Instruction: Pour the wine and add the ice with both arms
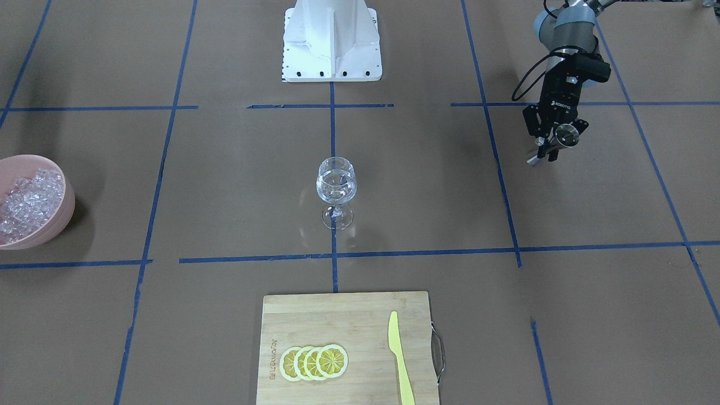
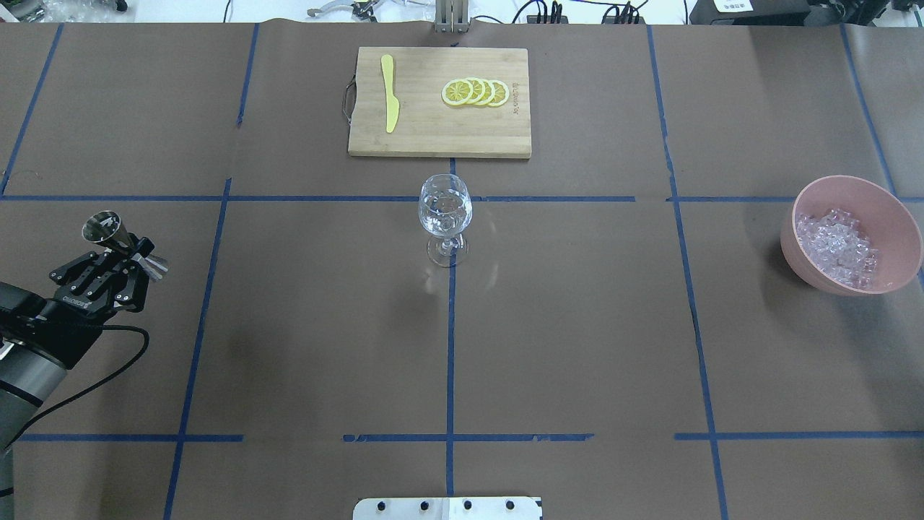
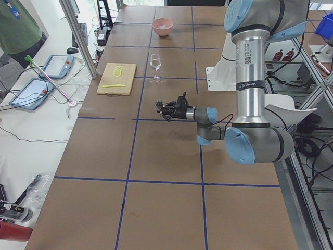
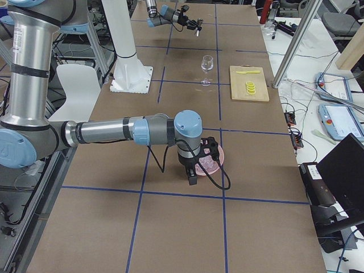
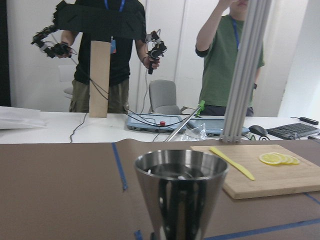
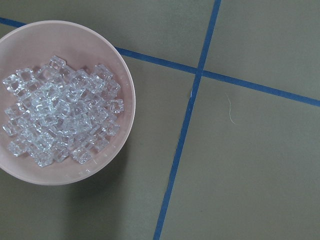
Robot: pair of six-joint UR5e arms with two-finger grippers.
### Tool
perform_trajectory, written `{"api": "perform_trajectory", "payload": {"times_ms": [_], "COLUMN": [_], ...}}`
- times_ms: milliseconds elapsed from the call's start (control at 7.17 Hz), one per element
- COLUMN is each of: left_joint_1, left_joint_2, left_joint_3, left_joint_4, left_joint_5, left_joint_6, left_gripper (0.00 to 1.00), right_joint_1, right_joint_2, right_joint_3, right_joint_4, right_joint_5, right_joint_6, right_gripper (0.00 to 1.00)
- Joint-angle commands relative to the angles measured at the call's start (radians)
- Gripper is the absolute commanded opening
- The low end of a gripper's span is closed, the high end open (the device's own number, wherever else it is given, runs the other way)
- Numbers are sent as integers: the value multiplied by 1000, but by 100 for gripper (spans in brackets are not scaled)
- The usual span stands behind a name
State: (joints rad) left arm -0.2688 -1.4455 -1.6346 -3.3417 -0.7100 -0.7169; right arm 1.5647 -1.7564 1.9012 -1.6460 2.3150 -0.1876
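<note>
Over the surface (image 2: 577, 325), the right arm (image 4: 114, 132) is being hung above the pink bowl (image 2: 895, 209), likely to reach its contents, while the left arm (image 3: 250, 104) is being held well apart from the wine glass (image 2: 445, 213). The steel jigger (image 2: 105, 227) is being clenched at its waist by the left end effector (image 2: 130, 254), long axis near upright and mouth up, probably against spilling; the right end effector (image 4: 194, 170) is parted. The ice (image 2: 837, 249) is being carried in a heap by the bowl.

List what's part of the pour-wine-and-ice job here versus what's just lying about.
Job: clear stemmed wine glass; steel cone-shaped jigger, gripped by the left gripper; clear ice chunks in the pink round bowl.
Lying about: bamboo cutting board; yellow lemon slices; yellow plastic knife.
</note>
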Motion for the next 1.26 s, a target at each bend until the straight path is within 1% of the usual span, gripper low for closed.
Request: {"api": "perform_trajectory", "payload": {"times_ms": [0,140,279,419,558,698,837,977,1116], "left_joint_1": [-51,-76,-73,-75,-75,-78,-108,-116,-119], "left_joint_2": [-26,-79,-132,-197,-213,-246,-322,-417,-459], "left_joint_3": [-36,-34,-34,-36,-36,-37,-37,-37,-40], "left_joint_4": [-123,-133,-124,-111,-69,5,131,240,289], "left_joint_5": [-221,-329,-400,-518,-540,-589,-648,-684,-689], "left_joint_6": [228,320,364,364,367,367,382,468,473], "left_gripper": [0,0,0,0,0,0,0,0,0], "right_joint_1": [0,0,0,0,0,0,0,0,0], "right_joint_2": [0,0,0,0,0,-3,-3,-2,-2], "right_joint_3": [-2,-4,-4,-5,-5,-4,-4,-2,-4], "right_joint_4": [0,0,0,0,-2,0,0,2,2], "right_joint_5": [-2,-2,-2,-2,1,1,1,0,0], "right_joint_6": [0,0,0,2,0,-1,0,0,-1], "right_gripper": [100,100,100,100,100,100,100,100,100]}}
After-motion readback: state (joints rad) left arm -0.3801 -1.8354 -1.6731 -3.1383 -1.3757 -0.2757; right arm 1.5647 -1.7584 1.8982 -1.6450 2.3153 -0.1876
